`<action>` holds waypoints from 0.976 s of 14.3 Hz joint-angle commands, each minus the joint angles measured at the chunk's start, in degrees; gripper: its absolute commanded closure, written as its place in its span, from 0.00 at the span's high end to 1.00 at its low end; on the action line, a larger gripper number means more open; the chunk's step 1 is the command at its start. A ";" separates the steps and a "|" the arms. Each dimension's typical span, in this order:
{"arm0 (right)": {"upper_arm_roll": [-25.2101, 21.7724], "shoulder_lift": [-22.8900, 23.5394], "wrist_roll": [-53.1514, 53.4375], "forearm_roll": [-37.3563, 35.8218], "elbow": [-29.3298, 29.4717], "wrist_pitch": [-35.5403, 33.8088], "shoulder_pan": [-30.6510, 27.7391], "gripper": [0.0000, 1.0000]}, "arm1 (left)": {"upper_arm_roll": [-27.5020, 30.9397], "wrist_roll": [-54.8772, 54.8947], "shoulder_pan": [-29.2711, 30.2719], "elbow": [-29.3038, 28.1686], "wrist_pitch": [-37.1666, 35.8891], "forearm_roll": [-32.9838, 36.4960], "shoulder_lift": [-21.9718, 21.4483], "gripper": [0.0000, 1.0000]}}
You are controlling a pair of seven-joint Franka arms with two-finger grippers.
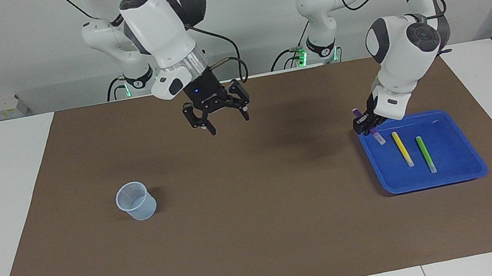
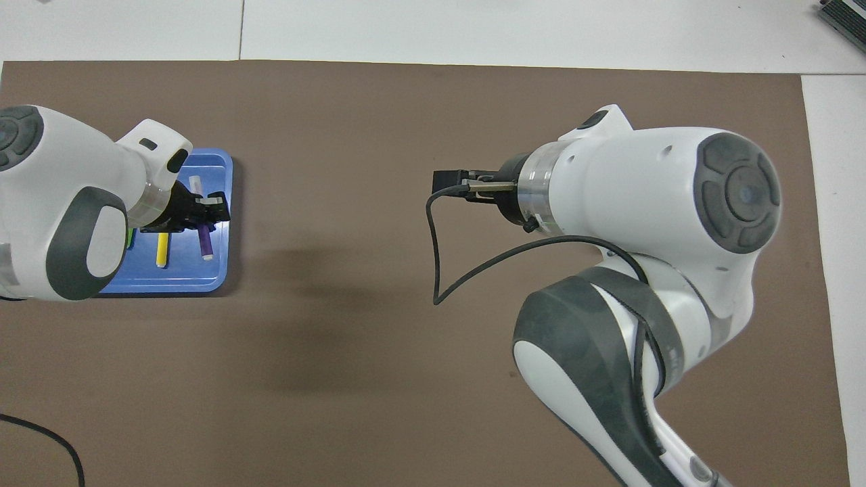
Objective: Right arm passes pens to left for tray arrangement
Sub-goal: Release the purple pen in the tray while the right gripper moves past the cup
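Observation:
My left gripper (image 1: 366, 124) is shut on the purple pen (image 1: 378, 137) and holds it tilted over the blue tray (image 1: 435, 182), at the rim toward the right arm's end. The pen's pale lower end is still well above the tray floor. In the overhead view the left gripper (image 2: 203, 214) grips the purple pen (image 2: 205, 242) mid-length. The yellow pen (image 1: 403, 149) and the green pen (image 1: 425, 154) lie side by side in the tray (image 2: 218, 272). My right gripper (image 1: 227, 124) hangs open and holds nothing, over the brown mat's middle.
A small clear plastic cup (image 1: 136, 201) stands upright on the brown mat (image 1: 262, 235) toward the right arm's end. In the overhead view the right arm covers it. The yellow pen (image 2: 162, 251) lies beside the purple one.

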 commanded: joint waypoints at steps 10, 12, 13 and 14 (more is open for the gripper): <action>0.19 -1.31 -24.08 -2.45 -1.98 -7.10 -13.16 1.00 | -0.43 10.87 5.72 0.97 12.91 9.72 10.99 0.00; 0.19 -1.40 -23.99 -2.45 -2.07 -7.10 -13.25 1.00 | -0.43 11.04 5.98 0.01 16.67 9.81 12.13 0.00; 0.19 -1.58 -23.99 -2.45 -2.15 -7.19 -13.25 1.00 | -0.43 11.04 6.16 -0.78 17.74 9.81 12.22 0.00; 0.11 -1.58 -23.99 -2.54 -2.33 -7.37 -13.34 1.00 | -0.43 11.04 6.16 -0.88 17.75 9.81 12.22 0.00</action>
